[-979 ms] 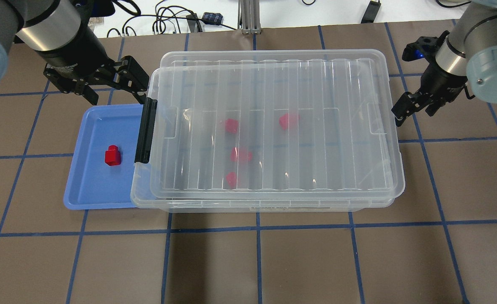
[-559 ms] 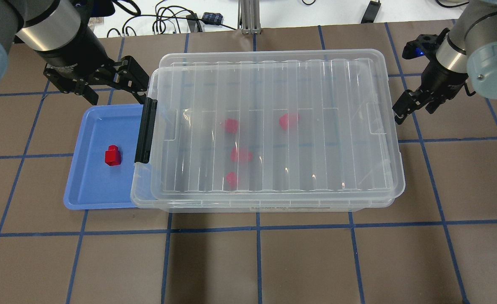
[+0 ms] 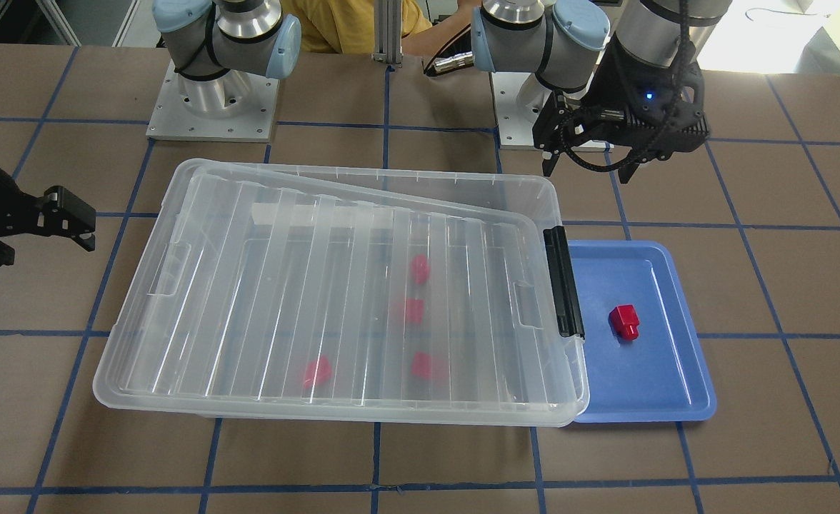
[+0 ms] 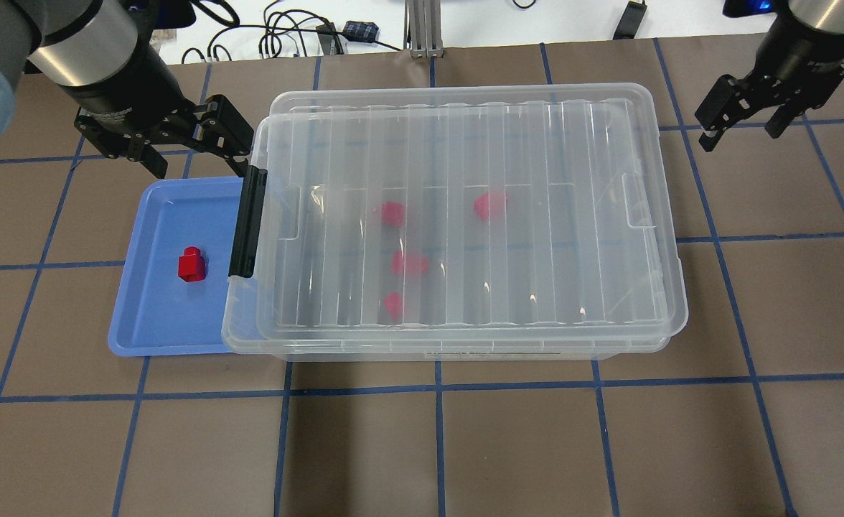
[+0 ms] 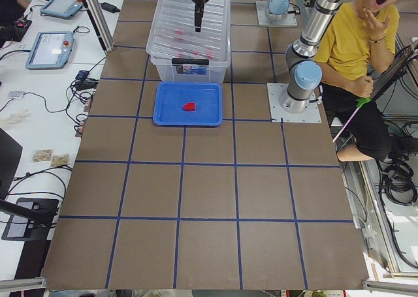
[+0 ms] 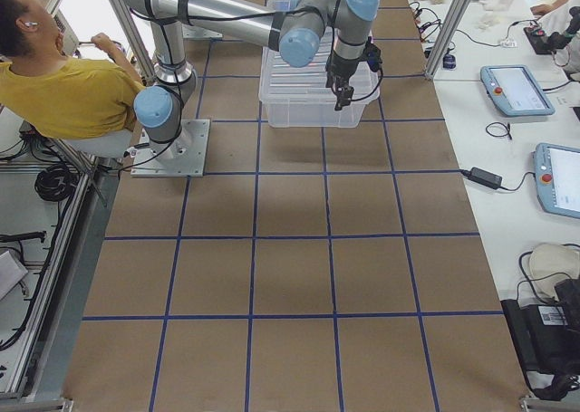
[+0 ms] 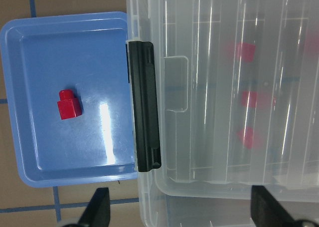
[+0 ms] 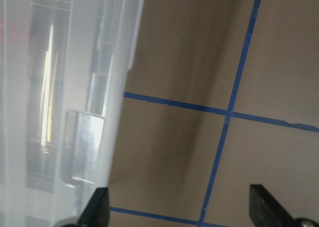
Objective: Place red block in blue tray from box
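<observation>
One red block (image 4: 191, 264) lies in the blue tray (image 4: 142, 330), and it also shows in the front view (image 3: 624, 321) and the left wrist view (image 7: 68, 105). The tray sits against the left end of the box (image 4: 458, 345). The box's ribbed lid (image 4: 537, 215) lies slightly askew on top, black latch (image 4: 247, 222) toward the tray. Several red blocks (image 4: 409, 263) show blurred through the lid. My left gripper (image 4: 196, 161) is open and empty above the tray's far edge. My right gripper (image 4: 741, 136) is open and empty, off the box's far right corner.
Brown table with a blue tape grid (image 4: 436, 445). Cables (image 4: 285, 36) and a metal post (image 4: 422, 29) lie beyond the far edge. A person in yellow (image 5: 353, 42) sits behind the robot bases. Tablets (image 6: 517, 91) lie on side benches.
My right gripper has drawn away from the right end of the box lid, up and toward the far right. The left arm, tray and blocks have not moved.
</observation>
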### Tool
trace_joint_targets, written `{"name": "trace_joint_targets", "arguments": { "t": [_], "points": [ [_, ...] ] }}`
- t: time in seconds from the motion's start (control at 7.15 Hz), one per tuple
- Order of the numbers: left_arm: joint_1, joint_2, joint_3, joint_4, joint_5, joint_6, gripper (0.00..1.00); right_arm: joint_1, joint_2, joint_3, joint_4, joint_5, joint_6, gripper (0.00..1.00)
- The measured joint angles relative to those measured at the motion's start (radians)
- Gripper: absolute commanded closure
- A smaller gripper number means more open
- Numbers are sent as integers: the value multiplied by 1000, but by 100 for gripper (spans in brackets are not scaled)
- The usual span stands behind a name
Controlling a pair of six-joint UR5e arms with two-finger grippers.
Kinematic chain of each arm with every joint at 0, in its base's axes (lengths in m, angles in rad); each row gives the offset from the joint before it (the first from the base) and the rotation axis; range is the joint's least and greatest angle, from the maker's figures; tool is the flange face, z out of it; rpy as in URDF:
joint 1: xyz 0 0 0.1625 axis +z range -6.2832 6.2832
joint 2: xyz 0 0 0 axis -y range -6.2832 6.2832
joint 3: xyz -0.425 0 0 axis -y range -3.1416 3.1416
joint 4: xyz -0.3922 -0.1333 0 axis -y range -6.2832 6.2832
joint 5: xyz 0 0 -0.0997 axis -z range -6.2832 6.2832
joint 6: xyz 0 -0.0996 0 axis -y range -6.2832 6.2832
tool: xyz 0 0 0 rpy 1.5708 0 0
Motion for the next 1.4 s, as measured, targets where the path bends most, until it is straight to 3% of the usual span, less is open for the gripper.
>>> {"name": "trace_joint_targets", "arguments": {
  "t": [0.28, 0.56, 0.84, 1.4],
  "points": [
    [0, 0, 0, 0, 0, 0, 0, 182, -36, -52, 69, -29, 241, 0],
    [0, 0, 0, 0, 1, 0, 0, 286, -89, 1, 77, -24, 345, 0],
    [0, 0, 0, 0, 1, 0, 0, 286, -122, 79, -8, -24, 326, 0],
    [0, 6, -1, -2, 1, 0, 0, 275, -134, 99, -42, -20, 303, 0]
  ]
}}
